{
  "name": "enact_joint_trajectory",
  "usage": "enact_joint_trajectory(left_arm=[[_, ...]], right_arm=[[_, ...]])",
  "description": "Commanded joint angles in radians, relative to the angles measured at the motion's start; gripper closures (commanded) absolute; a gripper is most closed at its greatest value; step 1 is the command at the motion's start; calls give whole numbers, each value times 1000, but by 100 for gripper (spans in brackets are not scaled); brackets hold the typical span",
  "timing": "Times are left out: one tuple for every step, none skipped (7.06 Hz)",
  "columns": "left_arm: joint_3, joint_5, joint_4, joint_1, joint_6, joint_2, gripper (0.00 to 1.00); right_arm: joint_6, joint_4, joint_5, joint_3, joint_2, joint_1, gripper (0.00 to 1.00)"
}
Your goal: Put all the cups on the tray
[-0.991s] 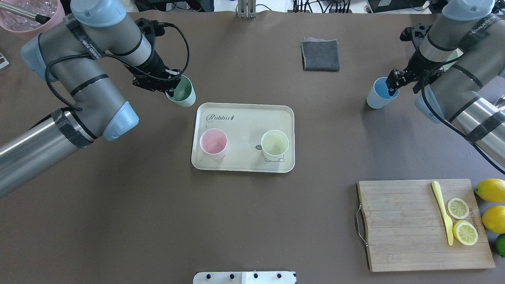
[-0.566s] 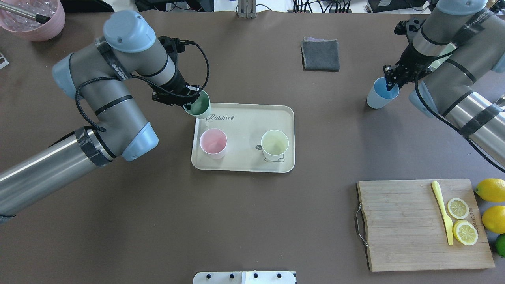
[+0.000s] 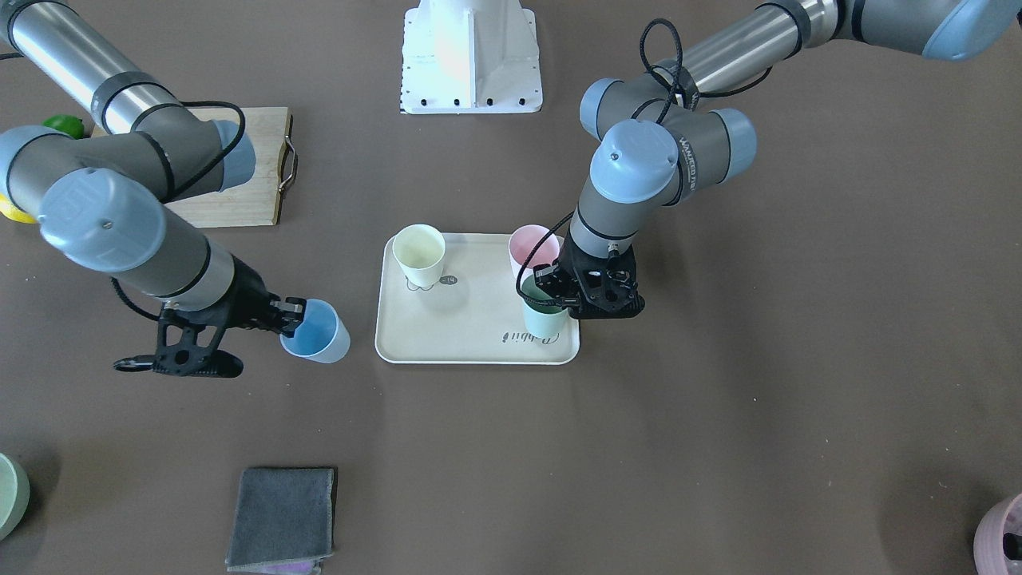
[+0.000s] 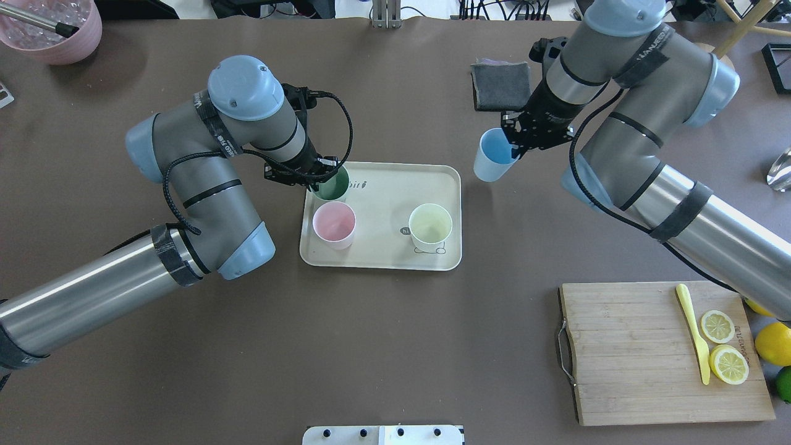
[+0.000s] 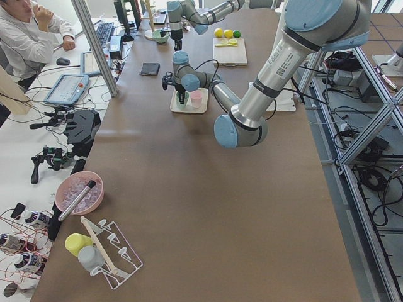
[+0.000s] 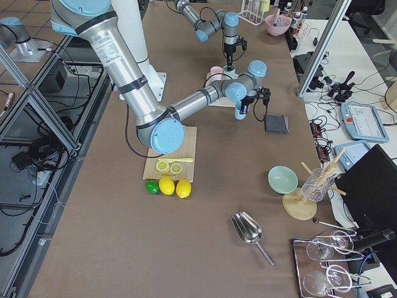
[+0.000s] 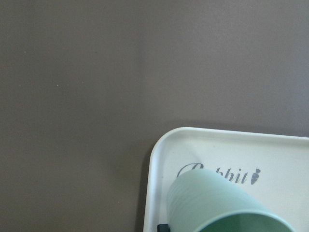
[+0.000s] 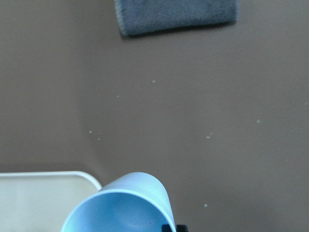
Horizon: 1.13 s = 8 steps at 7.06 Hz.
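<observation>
Overhead exterior view: the left tool (image 4: 319, 175), clenched on the mint green matte tumbler (image 4: 332, 184), should set it flat on the cream rectangular tray (image 4: 386, 185), clear of the pink tumbler (image 4: 334, 224), before letting go.

Matt, smooth plastic: the green cup (image 4: 330, 183), blue cup (image 4: 492, 156), pink cup (image 4: 334, 224), yellow cup (image 4: 430, 224) and cream tray (image 4: 383, 185). The brown worktop (image 4: 309, 346) looks dull, paper-like; the grey cloth (image 4: 500, 86) fuzzy; the cutting board (image 4: 630, 358) bare grained wood, its handle (image 4: 561, 352) metal.

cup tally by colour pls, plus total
pink cup: 1
pale yellow cup: 1
mint green cup: 1
light blue cup: 1
Total: 4
</observation>
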Motion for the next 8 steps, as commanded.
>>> enact_joint_trajectory(left_arm=[[21, 4, -37, -2, 8, -4, 2], [11, -7, -26, -27, 7, -18, 2], [-6, -63, -19, -58, 8, -23, 2], [-25, -71, -8, -74, 10, -18, 2], [-29, -72, 6, -80, 22, -16, 2], [-57, -73, 33, -84, 25, -1, 2], [-103, -75, 38, -94, 37, 38, 2], [-171, -75, 93, -118, 118, 86, 2]], right_arm=[[128, 1, -32, 13, 60, -85, 100], [156, 18, -67, 10, 65, -115, 100], [191, 55, -110, 6, 65, -141, 100], [210, 58, -139, -3, 75, -155, 100], [211, 58, -153, -37, 104, -156, 100], [216, 60, -155, -71, 130, -158, 38], [214, 61, -149, -60, 132, -155, 0], [204, 47, -77, -13, 114, -91, 0]])
